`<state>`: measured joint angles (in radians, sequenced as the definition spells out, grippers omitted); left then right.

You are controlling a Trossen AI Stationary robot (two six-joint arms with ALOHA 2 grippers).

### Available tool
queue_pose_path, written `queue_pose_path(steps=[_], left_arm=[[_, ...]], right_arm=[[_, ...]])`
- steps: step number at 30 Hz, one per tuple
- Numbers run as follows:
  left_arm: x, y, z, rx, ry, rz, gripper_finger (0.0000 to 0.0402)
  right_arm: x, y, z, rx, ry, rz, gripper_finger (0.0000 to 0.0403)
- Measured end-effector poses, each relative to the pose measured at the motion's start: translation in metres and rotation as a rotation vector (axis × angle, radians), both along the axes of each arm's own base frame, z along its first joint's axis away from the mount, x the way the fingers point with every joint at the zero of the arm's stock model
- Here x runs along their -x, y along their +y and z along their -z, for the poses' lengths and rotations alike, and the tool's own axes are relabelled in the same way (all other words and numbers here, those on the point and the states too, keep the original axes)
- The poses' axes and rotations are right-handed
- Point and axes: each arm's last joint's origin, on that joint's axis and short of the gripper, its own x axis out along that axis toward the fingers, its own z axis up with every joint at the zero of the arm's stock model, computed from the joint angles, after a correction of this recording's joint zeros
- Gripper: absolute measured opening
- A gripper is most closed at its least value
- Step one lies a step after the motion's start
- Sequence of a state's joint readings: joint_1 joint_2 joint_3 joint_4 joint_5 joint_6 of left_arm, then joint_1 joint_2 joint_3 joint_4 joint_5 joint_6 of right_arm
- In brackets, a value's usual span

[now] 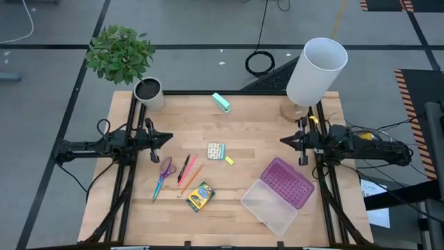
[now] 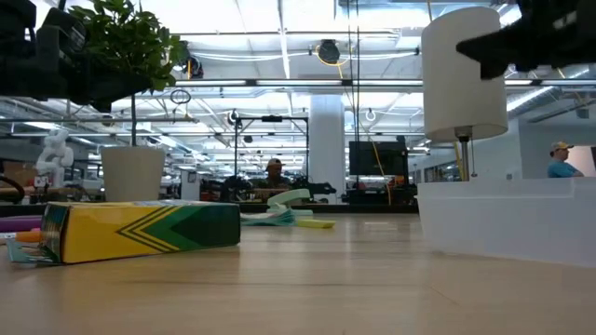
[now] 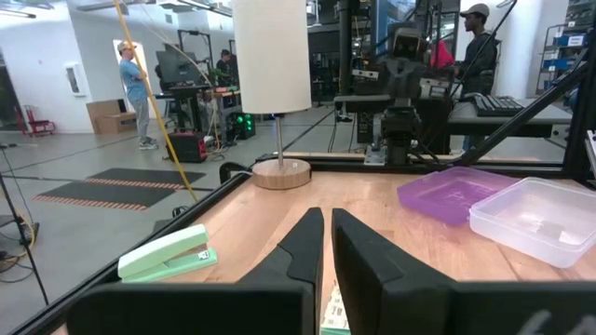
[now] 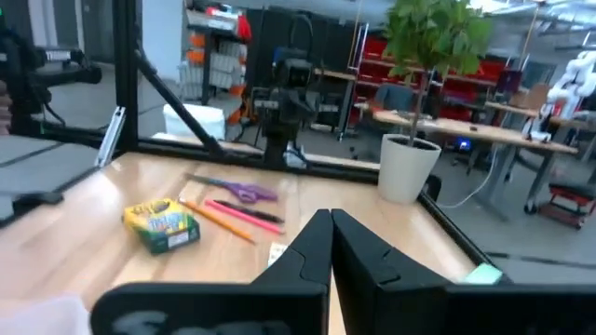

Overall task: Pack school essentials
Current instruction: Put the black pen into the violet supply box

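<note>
The school essentials lie flat on the wooden table (image 1: 263, 132), left of centre: purple-handled scissors (image 1: 164, 177), a red pen (image 1: 184, 169), an orange pencil (image 1: 191, 180), a green-yellow crayon box (image 1: 200, 196), a small multicoloured card (image 1: 216, 151) and a tiny yellow eraser (image 1: 229, 160). A clear box (image 1: 269, 207) sits at the near right with a purple lid (image 1: 287, 182) against its far side. My left gripper (image 1: 168, 137) hovers shut at the table's left side, above the scissors. My right gripper (image 1: 283, 141) hovers shut at the right side, facing it.
A teal stapler-like block (image 1: 221, 102) lies at the far middle. A white lamp (image 1: 316, 69) stands at the far right corner, a potted plant (image 1: 119, 52) and its white pot (image 1: 148, 92) at the far left. The small card and the eraser lie between the grippers. People stand in the room beyond.
</note>
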<state>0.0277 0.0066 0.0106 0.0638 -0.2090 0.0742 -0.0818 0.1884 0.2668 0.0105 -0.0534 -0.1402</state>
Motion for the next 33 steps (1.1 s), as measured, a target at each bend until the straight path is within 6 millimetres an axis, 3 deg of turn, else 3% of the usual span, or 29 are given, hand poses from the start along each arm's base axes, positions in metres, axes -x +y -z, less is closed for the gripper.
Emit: queue_pose_path(steps=[14,22,27,33], left_arm=[[0.000,0.000,0.000,0.000,0.000,0.000,0.0031],[0.000,0.000,0.000,0.002,0.000,-0.006,0.0031],[0.000,0.000,-0.005,0.067,-0.068,-0.002,0.0031],[0.010,-0.001,-0.043,0.097,-0.261,0.056,0.0031]], right_arm=[[-0.018,-0.002,-0.092,-0.215,0.073,0.008,0.0000],[-0.024,-0.002,-0.136,-0.235,0.068,0.011,0.0000],[-0.027,-0.002,-0.150,-0.202,0.058,0.009,0.0000],[-0.029,-0.003,-0.149,-0.184,0.072,0.010,0.0000]])
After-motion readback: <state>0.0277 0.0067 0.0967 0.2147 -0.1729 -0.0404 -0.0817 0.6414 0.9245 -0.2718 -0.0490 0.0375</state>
